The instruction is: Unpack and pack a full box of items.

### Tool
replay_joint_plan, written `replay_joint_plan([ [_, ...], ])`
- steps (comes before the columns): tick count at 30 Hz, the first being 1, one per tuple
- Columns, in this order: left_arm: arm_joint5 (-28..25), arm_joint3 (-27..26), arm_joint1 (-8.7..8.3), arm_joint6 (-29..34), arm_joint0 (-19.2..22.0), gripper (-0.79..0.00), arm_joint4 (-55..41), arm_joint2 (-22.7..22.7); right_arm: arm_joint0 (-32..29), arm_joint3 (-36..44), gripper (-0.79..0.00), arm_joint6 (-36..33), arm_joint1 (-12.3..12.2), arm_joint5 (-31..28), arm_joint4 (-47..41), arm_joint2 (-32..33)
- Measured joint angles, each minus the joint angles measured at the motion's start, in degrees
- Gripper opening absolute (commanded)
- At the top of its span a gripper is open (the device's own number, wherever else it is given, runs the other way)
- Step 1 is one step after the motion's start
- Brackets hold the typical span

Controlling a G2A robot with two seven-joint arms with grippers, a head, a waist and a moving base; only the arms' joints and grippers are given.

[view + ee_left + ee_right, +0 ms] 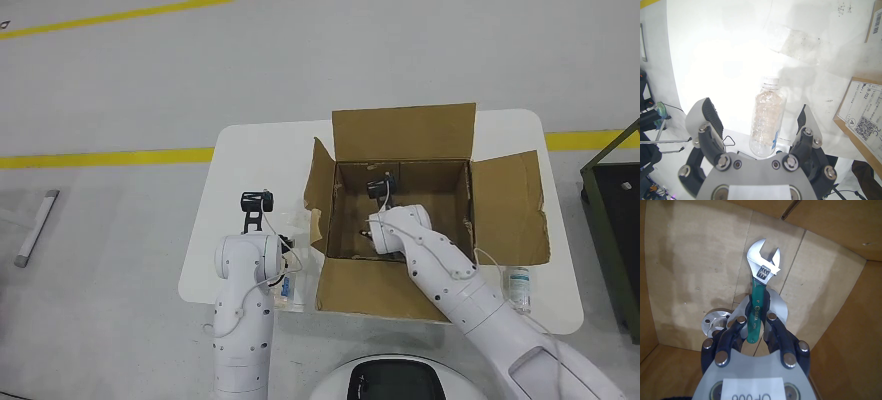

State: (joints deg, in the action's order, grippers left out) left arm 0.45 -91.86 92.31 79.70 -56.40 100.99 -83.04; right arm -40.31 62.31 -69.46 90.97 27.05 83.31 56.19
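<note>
Right wrist view gives us the clearest picture: the right hand [759, 298] is clenched on the green handle of an adjustable wrench [762, 264], with its two pads pressed on opposite sides of the handle and the steel head pointing away, toward the cardboard floor. We think the handle is the chosen place because it is narrow and coated, while the head is wider and bare metal. This hand is deep inside the open box [405, 132], and a metal flange [712, 321] lies on the box floor just beside it; we cannot tell if the wrench touches the floor. From this we judge that the wrench is either on its way out or being laid in, and the pictures alone do not decide which. The left hand [756, 109] is outside the box, over the white worktop [260, 150], released and wide open. A clear bottle [766, 117] shows between its fingers with a gap on each side, so nothing is grasped. This bottle is near the worktop edge. A second bottle [518, 288] rests on the worktop on the other side of the box.
</note>
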Motion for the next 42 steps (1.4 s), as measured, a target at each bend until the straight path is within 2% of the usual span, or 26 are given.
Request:
replay_joint_plan([
  [5,0.0,0.0,0.0,0.0,0.0,0.0,0.0,0.0,-1.3,3.1,-0.785,1.7,-0.2,-1.8,-1.6,2.1],
  [11,0.0,0.0,0.0,0.0,0.0,0.0,0.0,0.0,-6.2,12.9,-0.785,4.1,-1.2,-6.3,-5.8,7.1],
  [17,0.0,0.0,0.0,0.0,0.0,0.0,0.0,0.0,-13.3,24.5,-0.785,6.9,-2.6,-14.0,-16.3,16.1],
  [21,0.0,0.0,0.0,0.0,0.0,0.0,0.0,0.0,-18.0,29.2,-0.785,10.8,-3.3,-22.0,-29.7,23.2],
  [27,0.0,0.0,0.0,0.0,0.0,0.0,0.0,0.0,-21.1,27.8,-0.785,12.6,-4.3,-33.2,-46.8,30.2],
  [31,0.0,0.0,0.0,0.0,0.0,0.0,0.0,0.0,-21.2,25.4,-0.785,12.6,-4.8,-38.3,-54.2,31.8],
  [36,0.0,0.0,0.0,0.0,0.0,0.0,0.0,0.0,-20.1,22.1,-0.785,12.2,-5.3,-41.1,-59.4,31.8],
  [42,0.0,0.0,0.0,0.0,0.0,0.0,0.0,0.0,-19.4,20.6,-0.785,11.6,-5.5,-41.9,-60.4,31.2],
])
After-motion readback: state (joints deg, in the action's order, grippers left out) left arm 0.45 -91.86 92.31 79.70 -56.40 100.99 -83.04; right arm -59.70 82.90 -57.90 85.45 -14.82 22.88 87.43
